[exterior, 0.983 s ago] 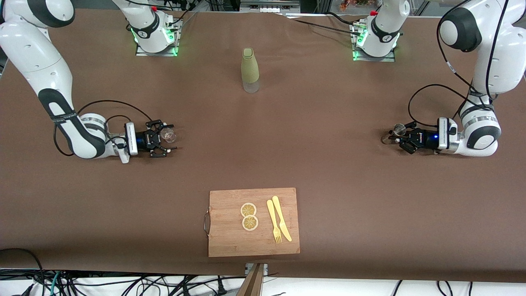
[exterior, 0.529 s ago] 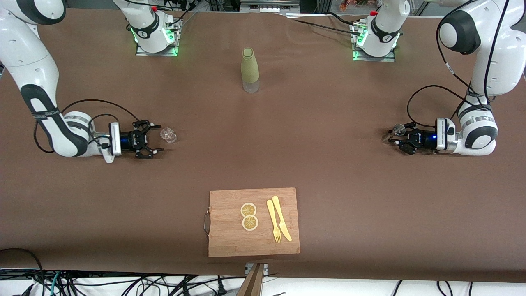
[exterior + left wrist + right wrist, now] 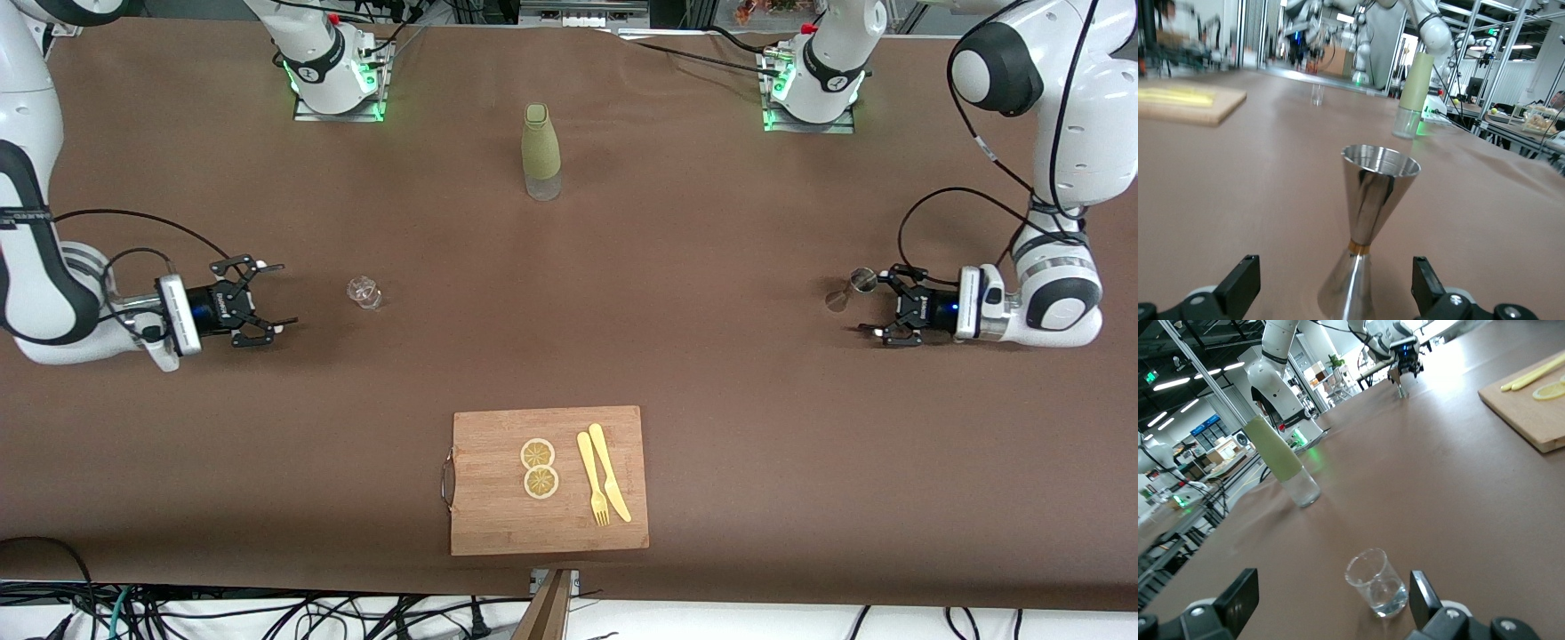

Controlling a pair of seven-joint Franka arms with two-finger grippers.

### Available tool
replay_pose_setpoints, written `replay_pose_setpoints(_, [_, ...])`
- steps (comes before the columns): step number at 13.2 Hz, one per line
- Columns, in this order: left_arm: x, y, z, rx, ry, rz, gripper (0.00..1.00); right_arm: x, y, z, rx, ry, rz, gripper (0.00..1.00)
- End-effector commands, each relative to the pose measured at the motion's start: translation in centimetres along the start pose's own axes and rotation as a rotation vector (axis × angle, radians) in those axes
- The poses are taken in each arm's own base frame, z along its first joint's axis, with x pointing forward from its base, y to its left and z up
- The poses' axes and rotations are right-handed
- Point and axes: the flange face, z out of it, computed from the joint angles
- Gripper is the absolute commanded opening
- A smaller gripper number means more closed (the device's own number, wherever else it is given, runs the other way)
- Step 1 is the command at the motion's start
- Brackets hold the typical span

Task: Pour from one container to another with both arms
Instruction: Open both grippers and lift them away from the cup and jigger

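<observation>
I am holding my left jaws (image 3: 883,308) apart beside the upright steel jigger (image 3: 861,281), right jaws (image 3: 264,306) apart near the small clear glass (image 3: 364,291), both standing on the worktop (image 3: 676,293).

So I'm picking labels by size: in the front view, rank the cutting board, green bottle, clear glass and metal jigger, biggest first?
1. Cutting board, by far the largest.
2. Green bottle.
3. Clear glass and metal jigger: both small and look about alike from here, so I won't rank them.

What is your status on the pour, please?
Left hand open, jigger upright on table just off it. Right hand open, apart from small glass. Nothing between.
</observation>
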Motion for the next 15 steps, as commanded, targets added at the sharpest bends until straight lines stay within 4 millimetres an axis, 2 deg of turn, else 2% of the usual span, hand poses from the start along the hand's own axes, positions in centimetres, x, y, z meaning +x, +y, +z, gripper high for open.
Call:
replay_pose_setpoints(1, [5.0, -0.5, -3.7, -0.037, -0.169, -0.214, 1.00, 5.3, -1.4, -2.0, 0.017, -0.097, 0.171, 1.00])
replay_pose_setpoints(3, [9.0, 0.0, -6.3, 0.006, -0.251, -0.420, 1.00, 9.6, -2.6, -2.2, 0.016, -0.194, 0.279, 1.00])
replay_pose_setpoints(4, [11.3, 0.2, -7.0, 0.030, -0.283, -0.521, 1.00, 11.7, -3.0, -2.1, -0.004, -0.221, 0.329, 1.00])
replay_pose_setpoints(6, [17.1, 0.8, -7.9, 0.091, -0.367, -0.725, 1.00, 14.8, -3.9, -1.5, -0.045, -0.275, 0.443, 1.00])
replay_pose_setpoints(9, [27.3, 1.1, -7.5, 0.247, -0.523, -0.975, 1.00, 22.1, -8.1, -0.9, -0.211, -0.466, 0.564, 1.00])
replay_pose_setpoints(12, [36.4, 1.5, -5.9, 0.416, -0.646, -1.107, 1.00, 28.8, -12.4, 1.4, -0.431, -0.627, 0.733, 1.00])
replay_pose_setpoints(15, [45.5, 3.7, -1.9, 0.619, -0.756, -1.231, 1.00, 32.4, -15.7, 2.7, -0.713, -0.694, 0.958, 1.00])
